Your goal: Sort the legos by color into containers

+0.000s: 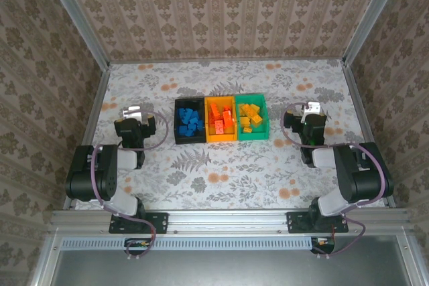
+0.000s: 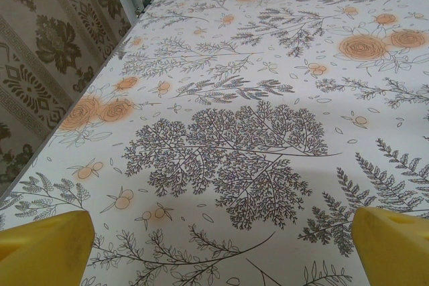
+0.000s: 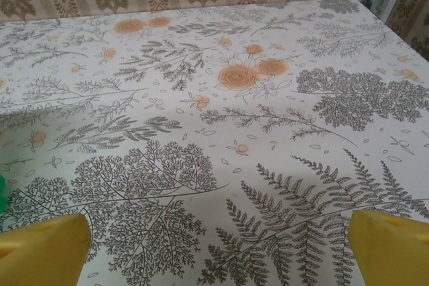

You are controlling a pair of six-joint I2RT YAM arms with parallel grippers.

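Note:
Three bins stand side by side mid-table. The black bin [image 1: 178,124] holds several blue legos [image 1: 191,122]. The orange-yellow bin [image 1: 209,125] holds several red-orange legos [image 1: 222,120]. The green bin [image 1: 264,117] holds several yellow-orange legos [image 1: 250,117]. My left gripper [image 1: 133,112] rests to the left of the bins, open, its yellow fingers [image 2: 43,244] wide apart over bare cloth. My right gripper [image 1: 310,109] rests to the right of the bins, open too, with nothing between its fingers [image 3: 392,246].
A floral-patterned cloth [image 1: 221,172] covers the table. Metal frame posts [image 1: 90,108] and patterned walls [image 1: 221,11] enclose it on three sides. A sliver of green [image 3: 2,193] shows at the left edge of the right wrist view.

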